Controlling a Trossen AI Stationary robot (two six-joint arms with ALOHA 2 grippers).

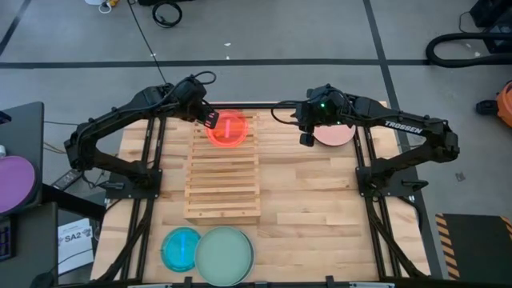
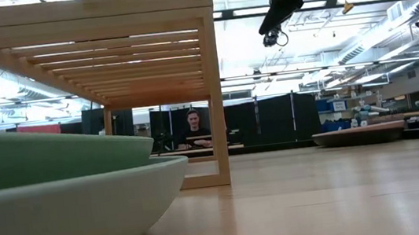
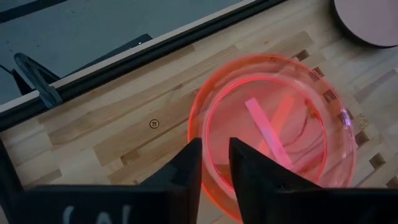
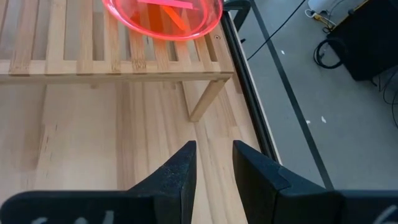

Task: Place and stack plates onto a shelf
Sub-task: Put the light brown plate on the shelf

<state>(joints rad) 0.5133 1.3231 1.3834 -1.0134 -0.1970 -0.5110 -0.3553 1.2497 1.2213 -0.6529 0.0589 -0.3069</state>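
A translucent red plate (image 1: 228, 130) lies flat on the slats at the far end of the light-wood shelf (image 1: 222, 180). My left gripper (image 3: 216, 168) is at the plate's far-left rim, slanting down, with a gap between its fingers and the rim showing in that gap. My right gripper (image 1: 306, 138) hangs open above the table to the right of the shelf, with nothing between its fingers (image 4: 186, 171). A pale pink plate (image 1: 336, 134) lies on the table just right of it. A blue plate (image 1: 181, 248) and a mint-green plate (image 1: 225, 254) lie at the near edge. My left gripper has one finger (image 3: 189, 168) outside and one finger (image 3: 249, 171) inside the red plate's rim (image 3: 208, 163), coming slantwise from above at the far left. The gap is wider than the rim, and I cannot tell whether either finger touches it. The plate rests on the shelf.
The shelf's near slats (image 1: 222, 200) are bare. Black frame rails (image 1: 368, 172) run along both sides of the table. In the low view the mint-green plate (image 2: 62, 213) fills the near left, and a person sits in the room far behind the shelf.
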